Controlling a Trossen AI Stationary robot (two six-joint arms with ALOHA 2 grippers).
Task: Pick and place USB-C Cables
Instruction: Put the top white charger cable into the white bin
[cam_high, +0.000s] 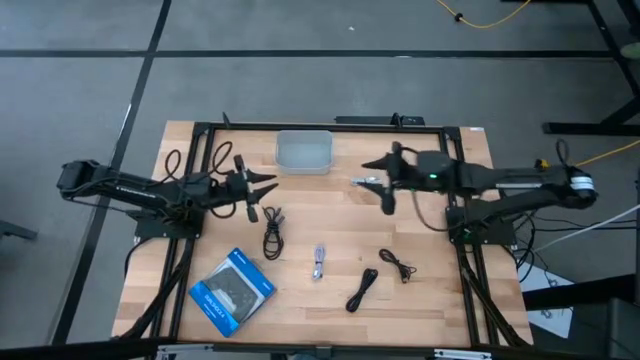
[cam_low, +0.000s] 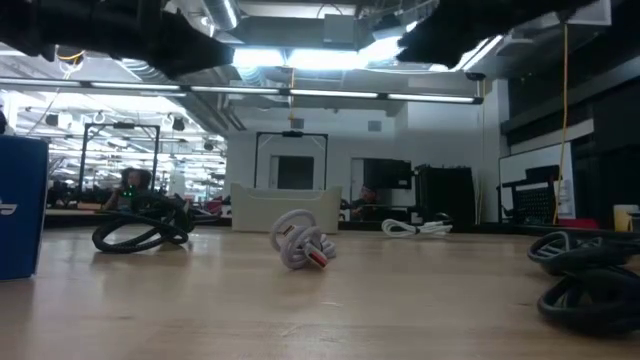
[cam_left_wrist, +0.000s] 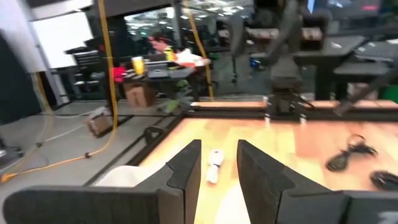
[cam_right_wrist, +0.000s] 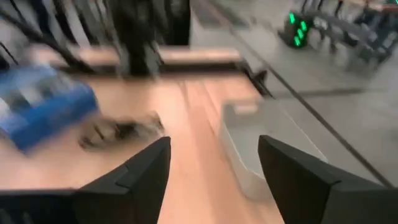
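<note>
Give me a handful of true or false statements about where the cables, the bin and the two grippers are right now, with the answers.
1. The clear bin at the table's far edge holds a black cable. False: nothing shows inside it.
2. A pale cable lies on the wood between the black cables. True.
3. The right gripper has its jaws open. True: the right wrist view shows a wide gap.
4. The blue packet sits inside the bin. False: it lies on the table's near left part.
5. The left gripper is shut on a black cable. False: its jaws are open and hold nothing.
</note>
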